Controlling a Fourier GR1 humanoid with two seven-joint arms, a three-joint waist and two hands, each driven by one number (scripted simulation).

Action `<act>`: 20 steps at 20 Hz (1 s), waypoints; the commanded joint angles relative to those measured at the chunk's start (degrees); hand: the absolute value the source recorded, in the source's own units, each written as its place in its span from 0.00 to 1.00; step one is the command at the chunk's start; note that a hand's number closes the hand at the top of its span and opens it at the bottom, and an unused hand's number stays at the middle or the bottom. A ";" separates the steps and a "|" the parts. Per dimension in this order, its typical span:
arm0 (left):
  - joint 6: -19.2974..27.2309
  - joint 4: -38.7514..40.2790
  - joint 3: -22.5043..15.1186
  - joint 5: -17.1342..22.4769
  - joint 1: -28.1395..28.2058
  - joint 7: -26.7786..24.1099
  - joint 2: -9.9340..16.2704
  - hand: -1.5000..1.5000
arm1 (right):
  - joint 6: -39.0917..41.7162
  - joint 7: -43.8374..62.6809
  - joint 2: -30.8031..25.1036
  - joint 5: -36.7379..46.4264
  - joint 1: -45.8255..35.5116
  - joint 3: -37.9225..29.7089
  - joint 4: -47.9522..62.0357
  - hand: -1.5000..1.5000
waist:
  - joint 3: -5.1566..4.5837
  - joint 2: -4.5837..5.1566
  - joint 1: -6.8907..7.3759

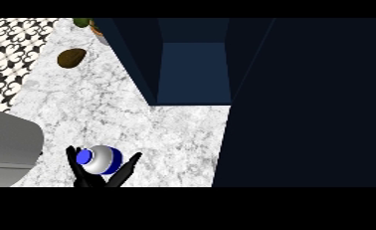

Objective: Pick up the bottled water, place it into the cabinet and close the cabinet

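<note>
Head view: no readable label or writing on the bottled water [101, 159]; only a blue cap, a white-grey body and a dark blue band show. One black hand [97, 176] comes in from the lower edge at left, fingers and thumb spread open on both sides of the bottle, not yet gripping it over the marble tabletop [110, 109]. Can't tell which hand it is. Dark blue cabinet [195, 69] stands open, well apart up-right. Brown object [71, 57] lies near the far-left edge.

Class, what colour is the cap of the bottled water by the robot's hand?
Blue, on the bottled water; the head view shows it best.
</note>
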 commanded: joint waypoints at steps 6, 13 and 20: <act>-8.20 7.92 -0.51 7.29 -2.41 -10.32 -0.02 1.00 | -0.79 2.92 -1.86 6.58 1.19 1.61 -6.28 0.00 | -0.02 0.02 -0.10; -10.84 6.55 -0.96 7.51 -3.23 -8.95 -0.01 1.00 | -1.57 9.86 -1.50 7.18 -2.95 0.07 -9.62 0.00 | -0.09 -0.04 -0.16; -25.45 7.64 -10.70 -1.64 -6.39 4.51 9.11 1.00 | -1.07 2.59 -2.59 1.79 -3.60 -1.36 -3.06 0.00 | -0.08 -0.01 -1.56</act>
